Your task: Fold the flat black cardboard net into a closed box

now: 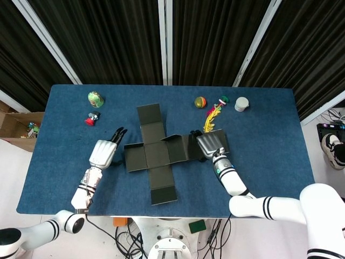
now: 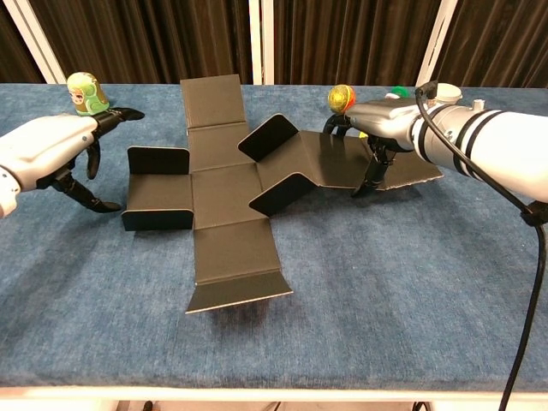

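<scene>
The right robot hand [image 1: 210, 144] is covering the right end of the flat black corrugated cardboard net [image 1: 152, 154], so whether its fingers are actually gripping that panel or only pressing on it is hard to tell; in the chest view its fingers [image 2: 375, 175] are curling down onto the card. The left robot hand [image 2: 53, 145] is hovering just left of the net with fingers spread and holding nothing, apart from the card.

The cross-shaped net is lying in the middle of the blue felt-covered tabletop [image 1: 269, 162], with its four small side flaps standing up and its near end flap tilting slightly off the surface.

Along the far edge, a green painted egg-shaped doll [image 1: 95, 99] and a small red toy [image 1: 91, 118] are sitting to the left, well apart from the net. An orange-and-green ball [image 1: 200, 102], a yellow-and-pink feathery toy [image 1: 212, 117] and a pale round lid [image 1: 241, 104] are sitting to the right, the feathery toy lying just beside the right robot hand.
</scene>
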Robot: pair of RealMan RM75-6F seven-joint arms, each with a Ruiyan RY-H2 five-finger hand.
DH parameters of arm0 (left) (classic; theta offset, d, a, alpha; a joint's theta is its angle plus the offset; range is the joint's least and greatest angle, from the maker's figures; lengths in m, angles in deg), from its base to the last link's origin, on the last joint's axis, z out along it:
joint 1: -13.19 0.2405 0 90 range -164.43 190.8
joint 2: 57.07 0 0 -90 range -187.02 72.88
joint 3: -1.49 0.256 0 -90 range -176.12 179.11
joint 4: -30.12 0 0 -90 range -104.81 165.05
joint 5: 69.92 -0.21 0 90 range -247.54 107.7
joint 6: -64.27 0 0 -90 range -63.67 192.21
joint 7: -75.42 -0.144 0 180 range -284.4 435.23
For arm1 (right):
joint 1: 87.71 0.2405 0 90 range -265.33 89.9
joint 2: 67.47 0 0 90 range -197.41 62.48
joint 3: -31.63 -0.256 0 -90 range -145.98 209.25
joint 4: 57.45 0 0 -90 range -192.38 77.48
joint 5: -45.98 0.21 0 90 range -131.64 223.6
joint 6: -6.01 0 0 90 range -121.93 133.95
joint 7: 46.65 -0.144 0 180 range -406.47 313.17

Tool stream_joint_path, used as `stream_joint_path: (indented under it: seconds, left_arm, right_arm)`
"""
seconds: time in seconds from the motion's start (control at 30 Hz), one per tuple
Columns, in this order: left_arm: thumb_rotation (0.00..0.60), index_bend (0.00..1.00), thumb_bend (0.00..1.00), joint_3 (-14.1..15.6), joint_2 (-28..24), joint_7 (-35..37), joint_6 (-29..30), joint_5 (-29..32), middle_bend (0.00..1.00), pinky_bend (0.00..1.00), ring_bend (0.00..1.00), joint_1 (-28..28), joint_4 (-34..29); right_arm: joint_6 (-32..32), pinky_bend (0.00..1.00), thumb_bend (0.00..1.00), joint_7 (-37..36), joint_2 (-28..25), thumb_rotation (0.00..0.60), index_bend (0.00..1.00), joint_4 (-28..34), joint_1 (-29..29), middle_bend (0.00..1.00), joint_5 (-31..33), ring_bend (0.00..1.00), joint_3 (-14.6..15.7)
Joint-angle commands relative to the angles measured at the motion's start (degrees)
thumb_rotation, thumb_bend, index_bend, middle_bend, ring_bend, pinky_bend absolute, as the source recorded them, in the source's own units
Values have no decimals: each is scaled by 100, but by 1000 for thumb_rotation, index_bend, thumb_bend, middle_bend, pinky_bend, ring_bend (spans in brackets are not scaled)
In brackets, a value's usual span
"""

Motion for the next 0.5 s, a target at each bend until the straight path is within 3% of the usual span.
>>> stream_joint_path:
  seconds: [0.03, 0.2, 0.5]
  left_arm:
    - [600, 26, 0, 16, 92, -102, -51, -13, 46, 961, 597, -79, 139]
    - [600, 26, 0, 52, 184, -178, -116, 0, 46, 961, 596, -143, 339]
    - [600, 27, 0, -140, 40, 1337, -345, 148, 47, 955, 591, -189, -470]
  right_arm:
    - [7, 941, 274, 9, -3, 600, 349, 3, -18, 318, -23, 726, -8]
    - [32, 941, 275, -7, -2, 600, 349, -3, -68, 318, -68, 726, -23]
    - [35, 941, 276, 104, -27, 600, 349, -14, -57, 322, -536, 726, 12]
